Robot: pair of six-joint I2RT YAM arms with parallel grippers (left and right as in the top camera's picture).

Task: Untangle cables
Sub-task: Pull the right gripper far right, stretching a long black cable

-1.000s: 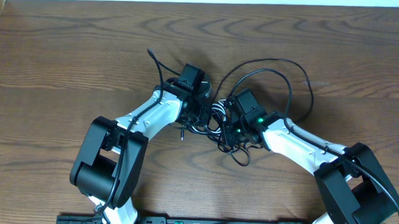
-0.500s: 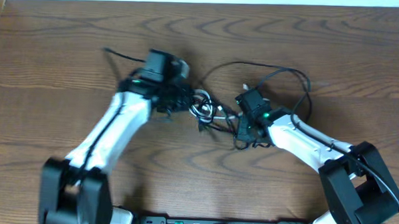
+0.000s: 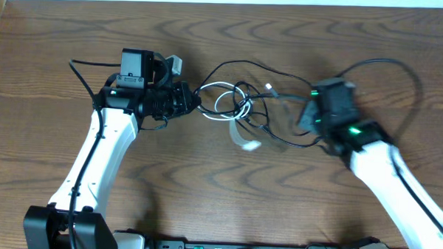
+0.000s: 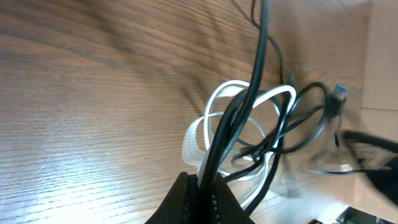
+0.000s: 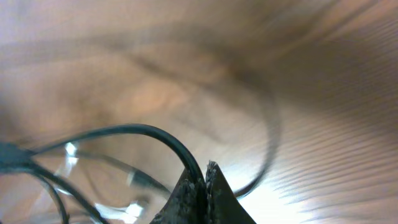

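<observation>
Between the two arms, seen from overhead, the cables (image 3: 237, 104) lie in one loose knot near the middle of the wooden surface (image 3: 210, 35). A white cable (image 3: 224, 102) forms a couple of loops inside it, with black cables (image 3: 282, 75) arching out above and to the right. The left arm (image 3: 102, 146) reaches in from the left, and the left claw (image 3: 195, 105) is clamped on the near edge of the knot. The right arm (image 3: 386, 171) comes in from the right; the right claw (image 3: 301, 116) is blurred at the knot's right side, with a black strand running to it. A pale, blurred piece (image 3: 247, 144) shows just below the knot.

At the left wrist, the left claw (image 4: 200, 186) sits at the bottom edge, its fingers (image 4: 180, 199) pressed together on a bundle of black cables (image 4: 258, 62) and the white cable (image 4: 283, 92). The strands rise from the grip, taut and off the wood, then fan into loops. A small plug end (image 4: 339, 93) shows at the far right.

At the right wrist the picture is heavily blurred. The right claw (image 5: 203, 174) is pinched tight on a single black cable (image 5: 143, 129), which arcs away to the left above the wood. More strands blur together at lower left.
</observation>
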